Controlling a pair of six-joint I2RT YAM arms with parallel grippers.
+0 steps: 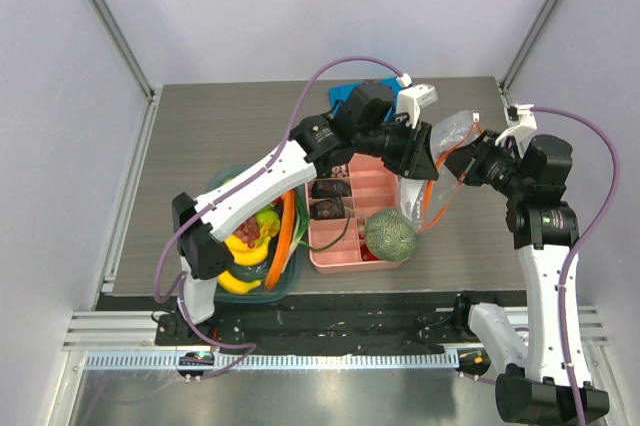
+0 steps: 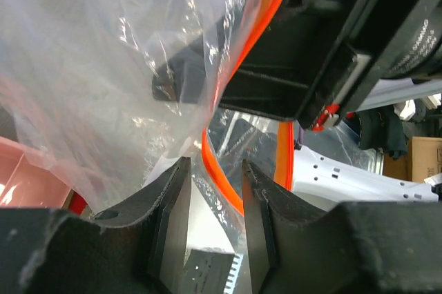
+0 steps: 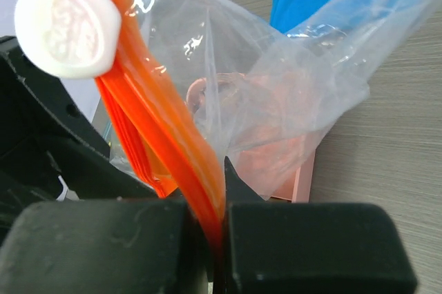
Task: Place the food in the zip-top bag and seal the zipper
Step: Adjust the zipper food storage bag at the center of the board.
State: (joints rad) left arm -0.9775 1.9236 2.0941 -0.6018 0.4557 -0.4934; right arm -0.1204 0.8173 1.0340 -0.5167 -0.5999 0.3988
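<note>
We hold the bag [image 1: 452, 133] up beside the pink tray [image 1: 350, 264] to present its mouth: our right claw [image 3: 218, 225] is clamped on the zipper [image 3: 173, 135], and our left claw [image 2: 215, 197] stands parted astride that strip. The melon [image 1: 390, 234] sits on the tray's near corner, just beside the mouth, and we judge the room between the claws tight.
</note>
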